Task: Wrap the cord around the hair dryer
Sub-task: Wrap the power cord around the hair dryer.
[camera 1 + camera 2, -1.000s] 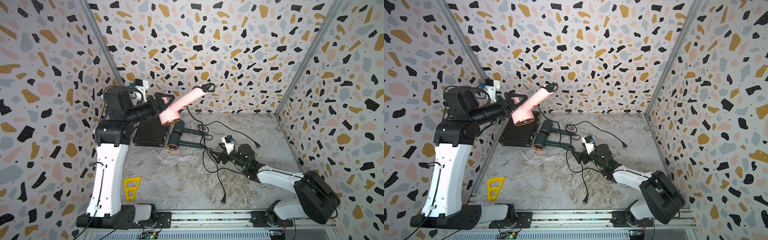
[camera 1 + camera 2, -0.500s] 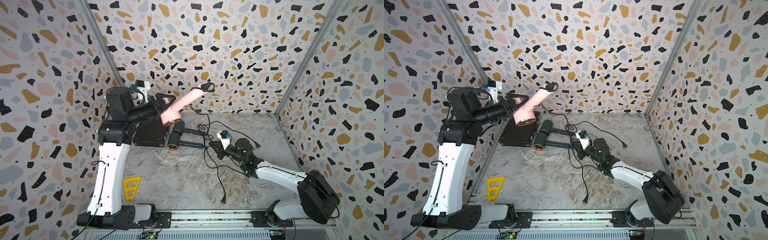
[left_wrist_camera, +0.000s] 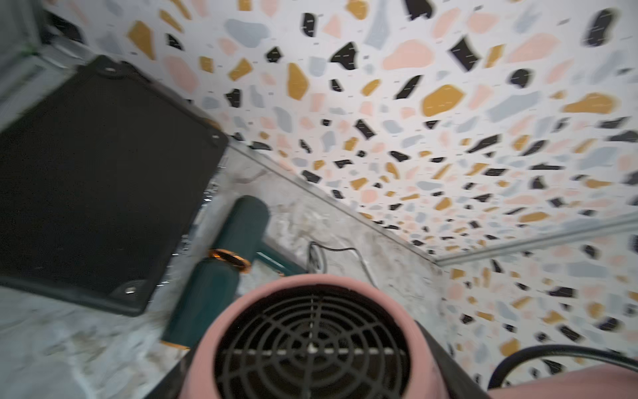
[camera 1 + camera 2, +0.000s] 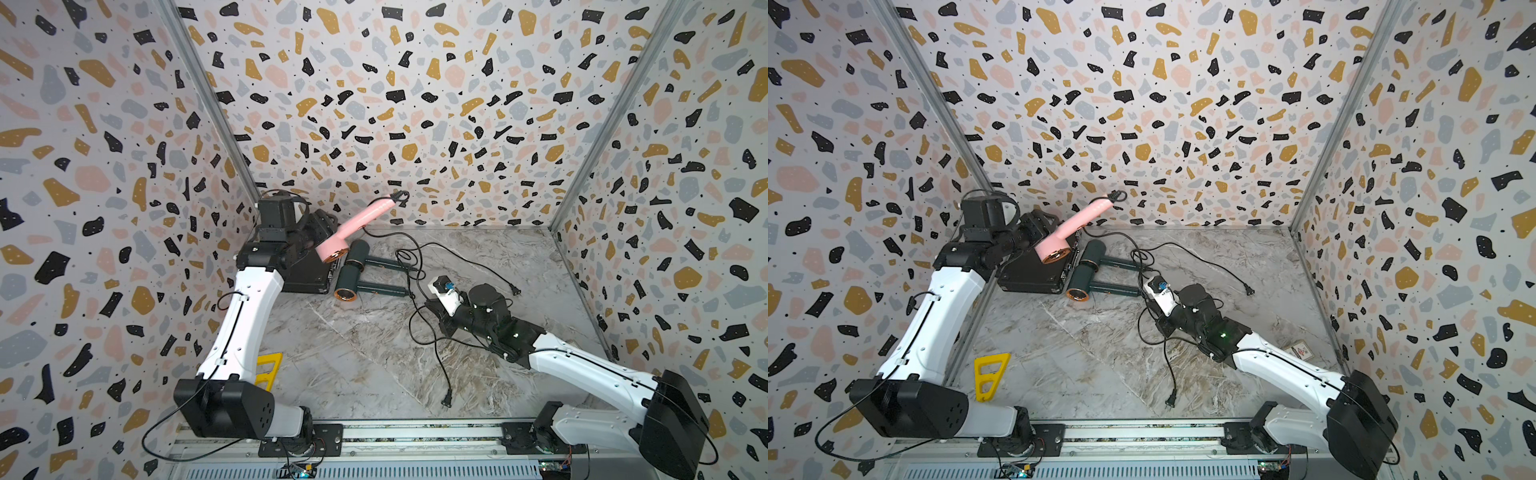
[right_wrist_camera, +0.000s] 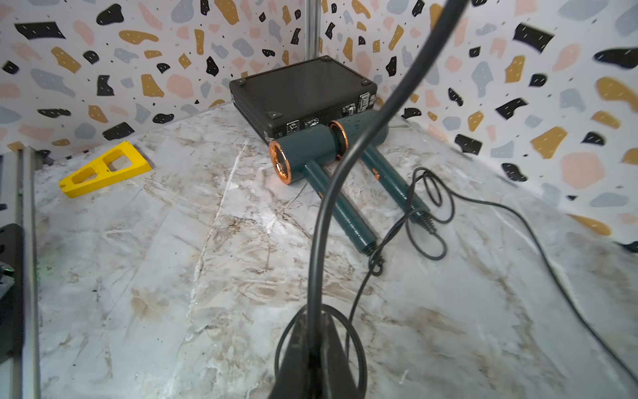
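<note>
Early stage: left gripper (image 4: 321,240) clamped on the pink hair dryer (image 4: 353,230), raised near the back wall; right gripper (image 5: 310,323) pinching its cord (image 5: 324,207) just above the surface (image 4: 353,374); no turns wound yet, plug (image 4: 446,400) lying loose

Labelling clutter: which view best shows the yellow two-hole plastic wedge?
Right wrist: yellow two-hole plastic wedge whole, close. Both top views: small, left arm partly hiding it in a top view. Left wrist: absent.
</note>
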